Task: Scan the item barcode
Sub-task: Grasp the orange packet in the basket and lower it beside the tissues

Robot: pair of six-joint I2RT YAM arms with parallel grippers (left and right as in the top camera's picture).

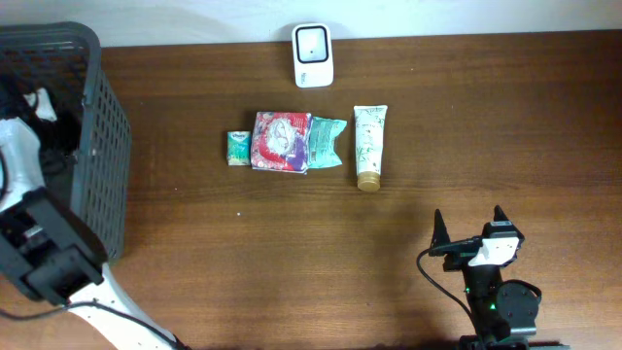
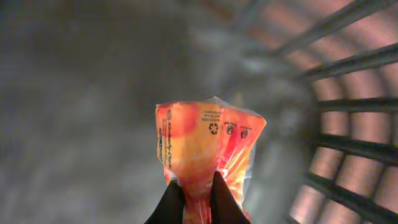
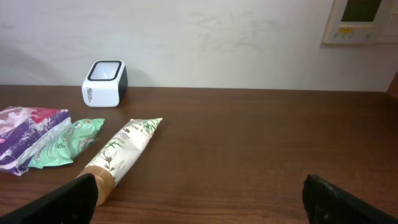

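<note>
The right arm point(image 1: 494, 282) sits at the near edge of the counter point(image 1: 292, 262). The right jaws are wide open and hold nothing. Past them there is a stretch of bare brown counter.

Next comes a row of four things. On the right lies a white tube point(image 1: 369, 144) with its brown cap pointing back at the robot. Just beside it is a green packet point(image 1: 327, 141). That packet touches a red and purple pack point(image 1: 281, 142). A small green packet point(image 1: 237, 148) touches the pack on its left side.

Farther back, at the far edge by the wall, stands the white scanner point(image 1: 313, 55). Its dark window faces up. The row of things lies between the right arm and the scanner.

On the left side of the counter is a dark grey basket point(image 1: 105, 146) with barred walls. The left arm point(image 1: 21, 156) reaches down into it. The left jaws are clenched on one end of an orange packet point(image 2: 205, 140), down inside the basket. The packet sticks out from the jaws and has small print on it. The grey basket behind it is blurry.
</note>
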